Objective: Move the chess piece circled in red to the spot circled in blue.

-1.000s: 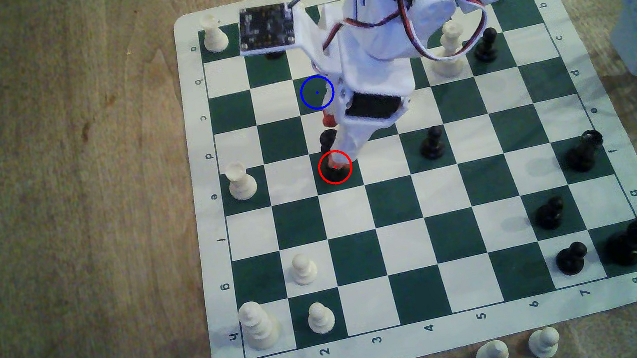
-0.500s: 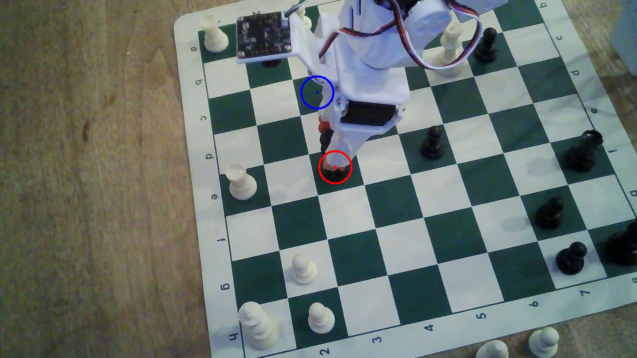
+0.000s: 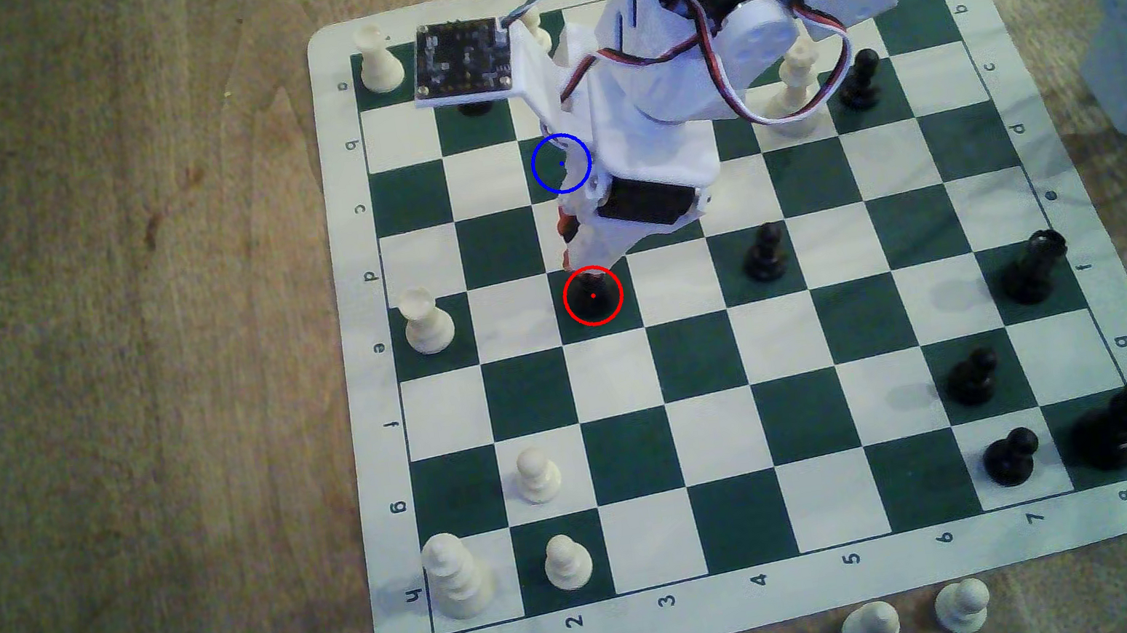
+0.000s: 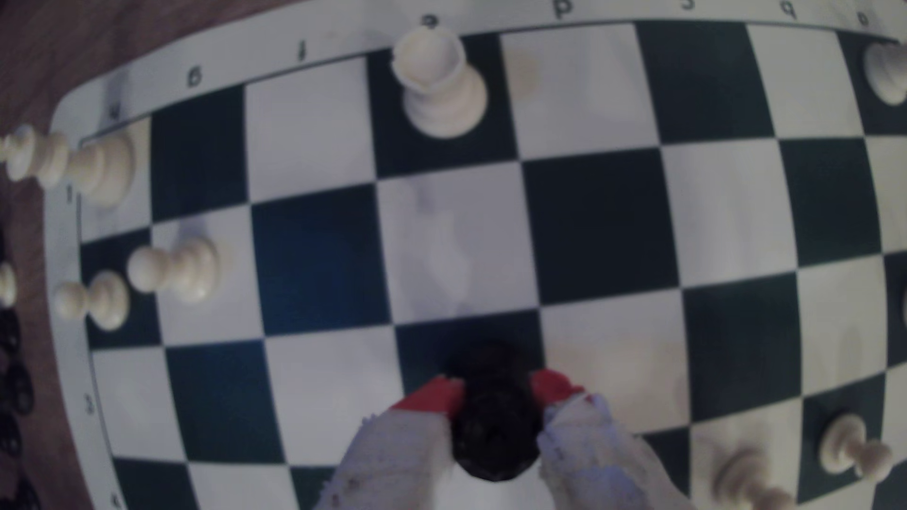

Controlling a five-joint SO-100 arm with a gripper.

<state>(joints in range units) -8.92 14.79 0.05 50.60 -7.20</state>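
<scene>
The board [image 3: 706,373] lies flat; the black queen [image 3: 593,297] stands on its red-ringed square, nearer than the blue-ringed spot [image 3: 551,166]. The gripper [image 4: 495,387] clamps it — likely light, rigid, slick plastic — best held at the narrow waist.

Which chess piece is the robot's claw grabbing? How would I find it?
Look at the green and white chessboard, then find the red drawn ring on a green square in the column marked 3. The black queen stands there, between the claw's red tips. Its wide crown differs from the ball-headed black pawn nearby.
</scene>
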